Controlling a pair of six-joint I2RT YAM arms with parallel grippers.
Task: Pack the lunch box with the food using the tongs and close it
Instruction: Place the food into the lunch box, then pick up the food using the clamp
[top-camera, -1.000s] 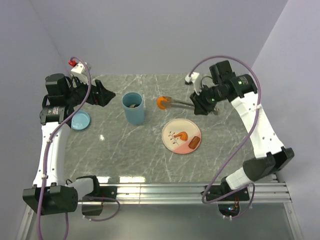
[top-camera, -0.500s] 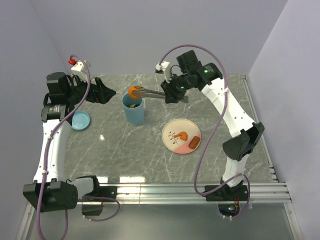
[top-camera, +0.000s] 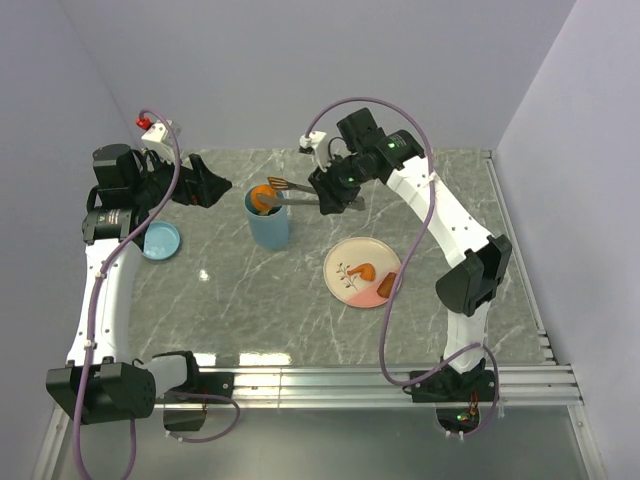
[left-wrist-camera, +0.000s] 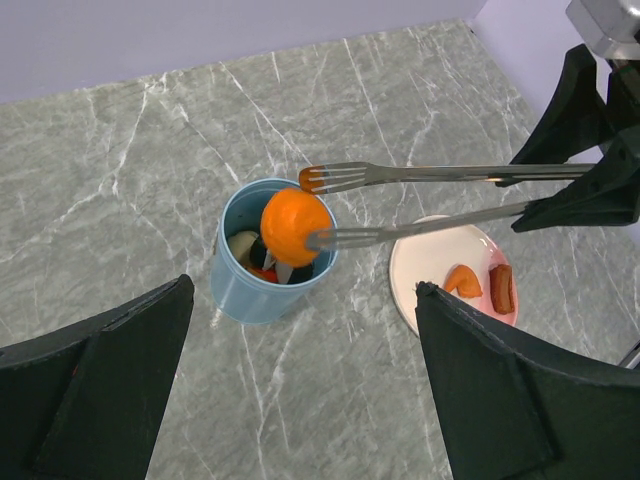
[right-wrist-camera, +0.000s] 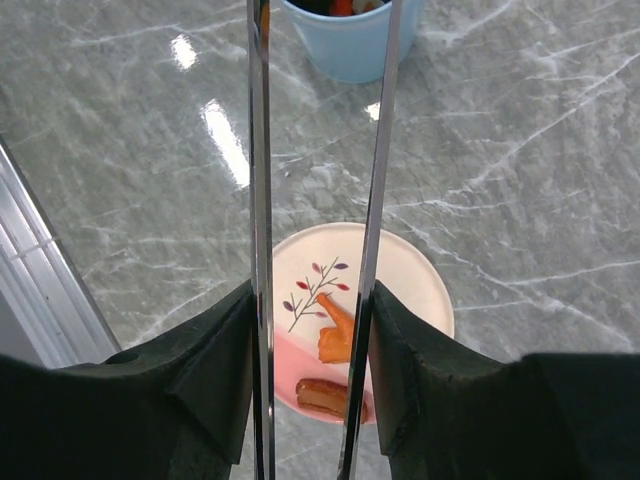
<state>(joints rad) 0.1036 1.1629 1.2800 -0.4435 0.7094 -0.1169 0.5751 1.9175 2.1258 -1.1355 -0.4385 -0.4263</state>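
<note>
The light-blue lunch box (top-camera: 268, 230) (left-wrist-camera: 262, 290) stands upright and uncovered with several food pieces inside. An orange round (top-camera: 264, 196) (left-wrist-camera: 295, 225) is at its mouth, against one tip of the silver tongs (top-camera: 298, 190) (left-wrist-camera: 440, 175); the other tip stands apart from it. My right gripper (top-camera: 330, 192) (right-wrist-camera: 312, 330) is about half open on the tongs' arms (right-wrist-camera: 259, 200), right of the lunch box. My left gripper (top-camera: 205, 187) (left-wrist-camera: 300, 400) is open and holds nothing, left of the lunch box. An orange piece (right-wrist-camera: 335, 338) and a brown sausage (right-wrist-camera: 322, 396) lie on the pink plate (top-camera: 350, 290).
The round blue lid (top-camera: 161, 241) lies on the table to the left of the lunch box, beside the left arm. The plate (left-wrist-camera: 420, 270) sits right of the lunch box, below the tongs. The table's metal rail runs along the near edge.
My right arm has swung left, carrying the tongs and the orange round from near the plate to over the lunch box. The tongs' tips have spread apart. The left arm has not moved.
</note>
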